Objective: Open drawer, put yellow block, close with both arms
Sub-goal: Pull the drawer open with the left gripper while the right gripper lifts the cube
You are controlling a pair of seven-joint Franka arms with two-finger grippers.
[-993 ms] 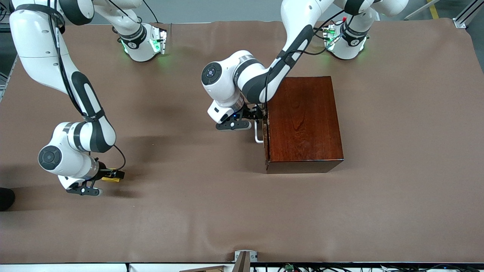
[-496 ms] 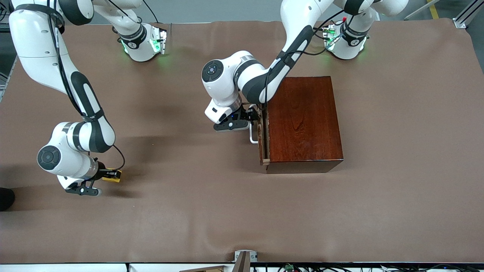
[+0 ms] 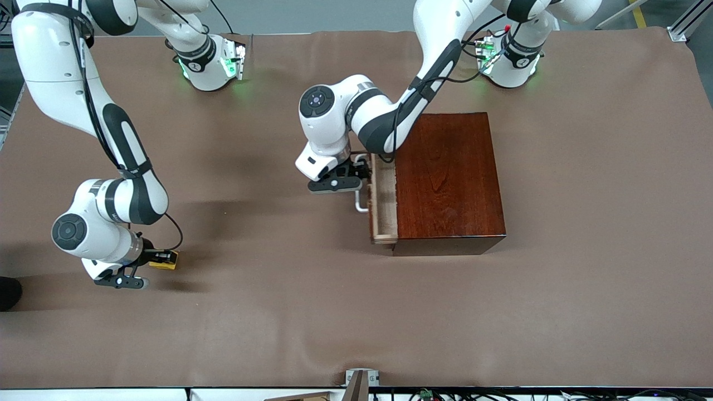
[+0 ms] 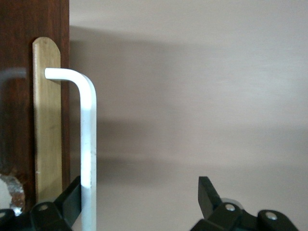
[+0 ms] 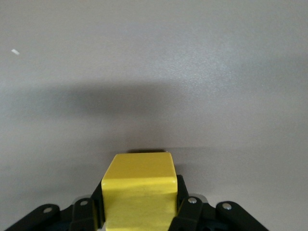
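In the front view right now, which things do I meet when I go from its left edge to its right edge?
Right hand holding the yellow block → left hand at the white handle → open drawer → wooden box.

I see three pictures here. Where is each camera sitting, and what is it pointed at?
Front view: high across the table, facing both white arms, the glossy reddish-brown wooden box and its partly open drawer.
Left wrist view: on the left arm, showing left gripper fingers open around the white U-shaped handle; the front view shares it.
Right wrist view: on the right arm, right gripper clamping the small yellow block.
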